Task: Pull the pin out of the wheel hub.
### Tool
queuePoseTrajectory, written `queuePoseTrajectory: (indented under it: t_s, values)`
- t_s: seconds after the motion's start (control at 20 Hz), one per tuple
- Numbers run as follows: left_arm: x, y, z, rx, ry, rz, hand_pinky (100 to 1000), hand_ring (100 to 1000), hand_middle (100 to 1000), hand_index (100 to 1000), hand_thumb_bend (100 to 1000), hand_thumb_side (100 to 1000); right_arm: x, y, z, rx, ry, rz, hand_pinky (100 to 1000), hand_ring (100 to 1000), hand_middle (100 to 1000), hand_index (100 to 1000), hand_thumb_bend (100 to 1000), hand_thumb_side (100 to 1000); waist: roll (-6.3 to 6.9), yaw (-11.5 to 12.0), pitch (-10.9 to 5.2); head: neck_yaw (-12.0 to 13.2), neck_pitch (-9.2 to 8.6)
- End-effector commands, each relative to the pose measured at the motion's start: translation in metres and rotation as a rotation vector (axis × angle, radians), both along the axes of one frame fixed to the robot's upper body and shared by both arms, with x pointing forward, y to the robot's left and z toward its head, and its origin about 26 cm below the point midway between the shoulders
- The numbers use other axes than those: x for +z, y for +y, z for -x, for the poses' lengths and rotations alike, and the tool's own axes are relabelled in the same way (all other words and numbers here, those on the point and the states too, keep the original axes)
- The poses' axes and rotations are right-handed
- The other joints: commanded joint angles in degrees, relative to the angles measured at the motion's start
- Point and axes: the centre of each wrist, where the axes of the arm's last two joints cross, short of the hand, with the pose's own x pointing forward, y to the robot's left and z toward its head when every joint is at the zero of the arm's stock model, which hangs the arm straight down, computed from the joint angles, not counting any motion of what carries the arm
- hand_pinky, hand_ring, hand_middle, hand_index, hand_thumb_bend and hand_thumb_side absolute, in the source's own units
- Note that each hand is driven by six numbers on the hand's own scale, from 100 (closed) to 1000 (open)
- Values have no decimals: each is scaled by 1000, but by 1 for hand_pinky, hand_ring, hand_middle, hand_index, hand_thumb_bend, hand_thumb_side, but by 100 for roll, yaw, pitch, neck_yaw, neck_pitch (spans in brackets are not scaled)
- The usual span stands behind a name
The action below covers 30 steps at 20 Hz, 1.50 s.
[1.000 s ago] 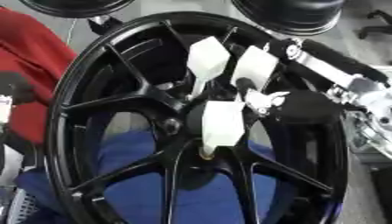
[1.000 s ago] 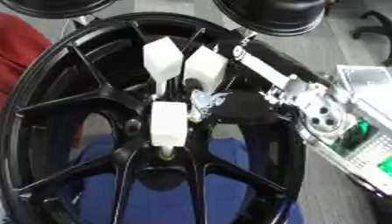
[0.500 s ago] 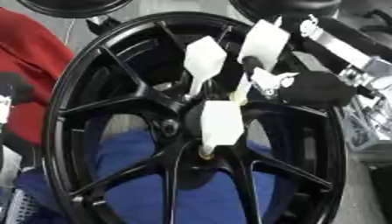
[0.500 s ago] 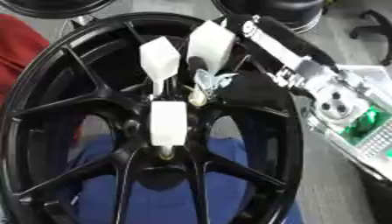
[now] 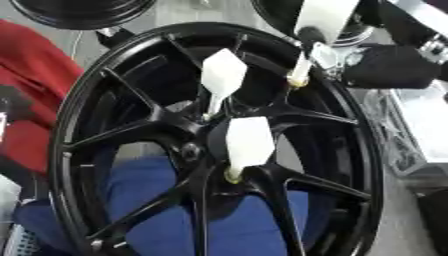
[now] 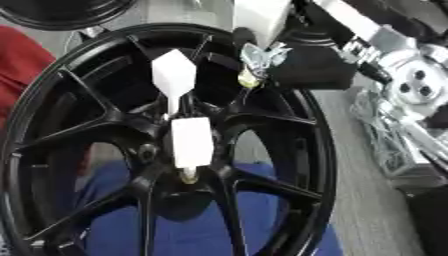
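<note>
A black spoked wheel hub (image 5: 80, 125) fills both eye views. Two pins with white block-shaped handles stand in its centre: one (image 5: 223, 76) at the upper middle, one (image 5: 249, 141) just below it. A third white-handled pin (image 5: 322, 15) is up at the top right, its brass tip (image 5: 297, 78) hanging above the spokes near the rim. My right hand (image 5: 385, 65) comes in from the upper right and is shut on this pin. My left hand just shows at the left edge of the left eye view.
Red cloth (image 5: 35, 65) lies left of the wheel and blue cloth (image 5: 157, 205) under its lower half. Another black wheel (image 5: 79, 10) sits at the top left. My silver arm joints (image 6: 411, 85) and a pale bin with clear plastic wrap crowd the right side.
My right hand has moved up and to the right with the third pin, drawing it away from the hub centre toward the rim. The other two pins stay in place.
</note>
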Motion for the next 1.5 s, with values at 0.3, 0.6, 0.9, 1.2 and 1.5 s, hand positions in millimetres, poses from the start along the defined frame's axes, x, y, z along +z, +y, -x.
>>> queuePoseTrajectory:
  t_s: [0.3, 0.6, 0.9, 1.2, 1.5]
  values:
    - [6, 0, 3, 1, -22, -1, 681, 660, 587, 656, 372, 592, 38, -56, 14, -207, -108, -170, 746, 606, 356, 583, 100, 330, 41, -56, -261, -14, 33]
    - [7, 2, 3, 13, -30, 2, 681, 660, 587, 656, 370, 592, 19, -118, 19, -501, -138, -280, 756, 626, 387, 614, 100, 261, 60, -125, -231, 89, 30]
    - [9, 4, 3, 28, -44, 10, 682, 660, 587, 655, 369, 592, -43, -162, 22, -737, -65, -247, 763, 651, 426, 650, 100, 278, 118, -180, -204, 218, 39]
    - [9, 4, 3, 37, -51, 20, 682, 660, 586, 654, 368, 592, -111, -185, 33, -878, 20, -205, 786, 723, 521, 737, 100, 318, 158, -185, -186, 311, 49]
    - [10, 4, 2, 40, -57, 26, 683, 660, 585, 653, 369, 591, -154, -190, 46, -990, 203, -157, 891, 913, 821, 878, 100, 202, 206, -167, -175, 345, 37]
